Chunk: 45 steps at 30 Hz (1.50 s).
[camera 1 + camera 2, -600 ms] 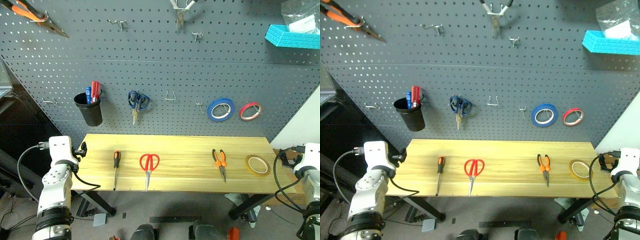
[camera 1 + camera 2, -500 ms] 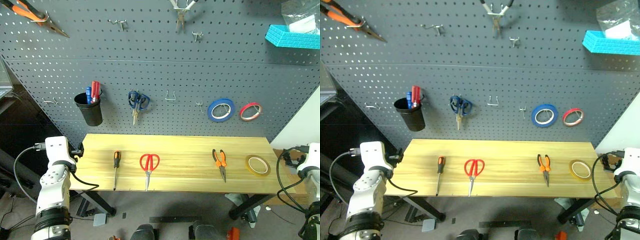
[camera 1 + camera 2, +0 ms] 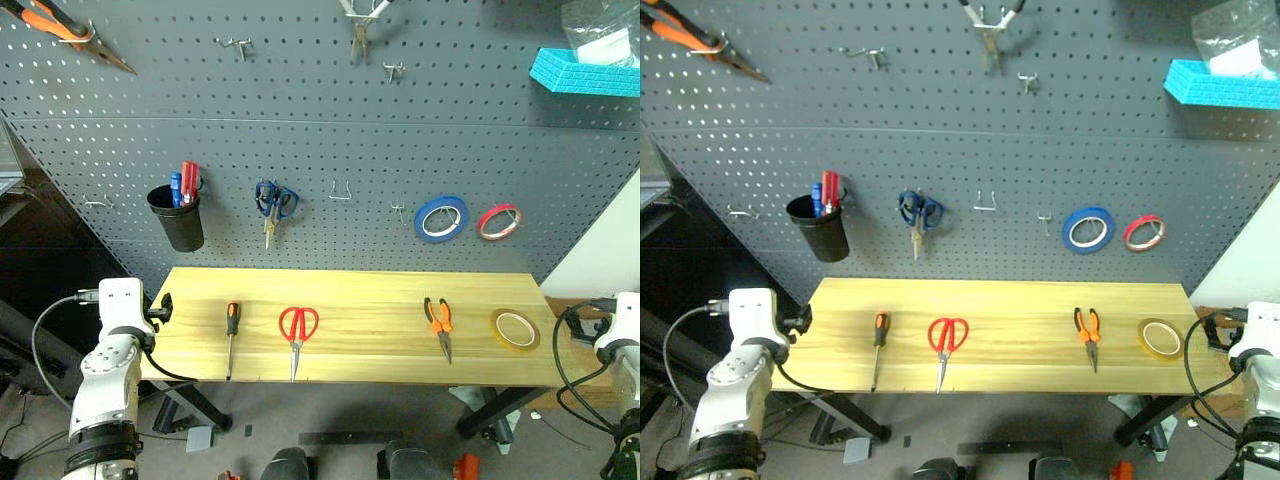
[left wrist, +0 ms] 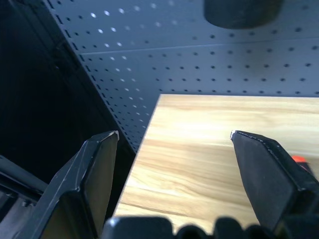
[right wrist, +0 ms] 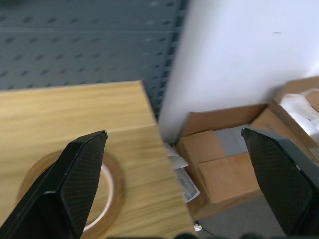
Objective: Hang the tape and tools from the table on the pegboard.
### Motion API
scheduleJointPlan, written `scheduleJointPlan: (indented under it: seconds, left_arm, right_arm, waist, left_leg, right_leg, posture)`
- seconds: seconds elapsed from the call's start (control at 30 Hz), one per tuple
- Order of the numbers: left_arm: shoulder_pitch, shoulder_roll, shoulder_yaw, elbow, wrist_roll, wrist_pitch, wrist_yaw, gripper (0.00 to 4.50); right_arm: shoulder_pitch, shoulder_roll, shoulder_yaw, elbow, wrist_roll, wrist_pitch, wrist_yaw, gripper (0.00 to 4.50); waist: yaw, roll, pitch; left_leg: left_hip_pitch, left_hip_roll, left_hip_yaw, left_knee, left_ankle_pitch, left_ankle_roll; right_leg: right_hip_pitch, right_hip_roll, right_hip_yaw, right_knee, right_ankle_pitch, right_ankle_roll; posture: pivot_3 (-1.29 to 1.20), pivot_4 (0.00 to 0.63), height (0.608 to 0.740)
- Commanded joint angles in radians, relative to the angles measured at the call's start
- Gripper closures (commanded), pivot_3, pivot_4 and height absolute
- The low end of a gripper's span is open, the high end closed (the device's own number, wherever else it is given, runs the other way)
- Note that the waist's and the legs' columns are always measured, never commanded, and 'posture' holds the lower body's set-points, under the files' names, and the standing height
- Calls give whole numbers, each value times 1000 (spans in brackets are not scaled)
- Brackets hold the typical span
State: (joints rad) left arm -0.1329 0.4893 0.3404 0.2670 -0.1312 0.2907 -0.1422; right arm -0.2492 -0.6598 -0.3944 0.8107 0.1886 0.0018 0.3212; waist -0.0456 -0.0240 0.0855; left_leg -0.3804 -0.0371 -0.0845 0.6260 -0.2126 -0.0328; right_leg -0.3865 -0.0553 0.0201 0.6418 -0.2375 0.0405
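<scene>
Near the table's right end lies the yellow tape, which we judge light, thin and stiff, best pinched across its rim through the hole, with our right gripper and left gripper both spread wide and empty.

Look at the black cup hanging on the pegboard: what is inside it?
The black cup on the pegboard holds red and blue handles sticking out above its rim. Their lower ends are hidden by the cup's wall, so what tools they are cannot be told.
</scene>
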Motion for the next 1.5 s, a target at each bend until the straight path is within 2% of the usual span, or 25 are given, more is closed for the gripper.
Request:
scheduleJointPlan:
  seconds: [0.03, 0.17, 0.27, 0.37, 0.47, 0.57, 0.73, 1.03, 1.13, 1.5]
  left_arm:
    - [5, -19, -72, -147, 22, 64, -12, 622]
    - [-1, -56, -225, -295, -11, 134, -146, 622]
    - [-25, -76, -285, -356, -36, 172, -210, 622]
    - [-70, -51, -391, -426, -69, 235, -349, 622]
    - [-107, -34, -454, -469, -83, 242, -440, 622]
    - [-159, -32, -509, -503, -123, 257, -537, 622]
    - [-236, -18, -571, -482, -109, 241, -621, 622]
    - [-289, -17, -585, -447, -104, 198, -676, 622]
    - [-286, -15, -577, -448, -104, 193, -684, 577]
    - [-243, -16, -527, -507, -204, 191, -750, 577]
  right_arm:
    - [21, 11, 11, -155, 40, 110, 47, 0]
    - [14, 1, 37, -206, 34, 197, 68, 0]
    - [-6, -8, 60, -222, 20, 249, 76, 0]
    - [-41, -23, 110, -250, 10, 317, 131, 0]
    - [-75, -37, 158, -249, -10, 372, 171, 0]
    - [-148, -45, 198, -167, -42, 399, 191, 0]
    - [-257, -49, 256, -24, -80, 415, 257, 0]
    - [-440, -45, 370, 279, -195, 322, 334, 0]
    - [-476, -51, 419, 345, -244, 307, 368, 587]
    - [-493, -38, 483, 430, -326, 288, 423, 4384]
  waist:
    - [0, -1, 16]
    - [1, 0, 62]
    - [-3, -2, 95]
    - [-14, -1, 126]
    - [-31, -2, 150]
    - [-41, -2, 172]
    - [-43, -3, 205]
    - [-42, -6, 231]
    - [-42, -6, 232]
    - [-38, -8, 232]
  left_leg:
    - [0, 1, 0, 0, 0, 0]
    - [-1, 3, 3, 3, 0, 0]
    - [-4, 3, 4, 2, 0, 1]
    - [-7, 5, 4, 2, 0, 1]
    - [-16, 5, 5, 2, 0, 1]
    - [-20, 5, 6, 2, 0, 1]
    - [-20, 5, 7, 2, 0, 2]
    - [-22, 5, 7, 2, -1, 2]
    - [-23, 4, 7, 2, -1, 2]
    - [-23, 4, 6, 3, -1, 2]
  right_leg:
    - [0, 0, 0, 0, 0, 0]
    - [1, 0, 0, 1, 0, 0]
    - [-2, 0, 1, 0, 0, 0]
    - [-4, 1, 0, 1, 0, 1]
    - [-13, 1, 0, 2, 3, 6]
    - [-18, 1, 1, 3, 3, 7]
    - [-19, 1, 2, 3, 3, 7]
    - [-21, 1, 2, 2, 3, 7]
    - [-21, 1, 2, 2, 4, 7]
    - [-21, 1, 2, 3, 3, 9]
  posture:
    - [-89, 132, 740]
    - [-115, 183, 740]
    - [-129, 212, 740]
    - [-157, 267, 740]
    - [-165, 288, 740]
    - [-165, 311, 740]
    - [-141, 331, 740]
    - [-110, 338, 740]
    - [-101, 331, 740]
    - [-79, 299, 740]
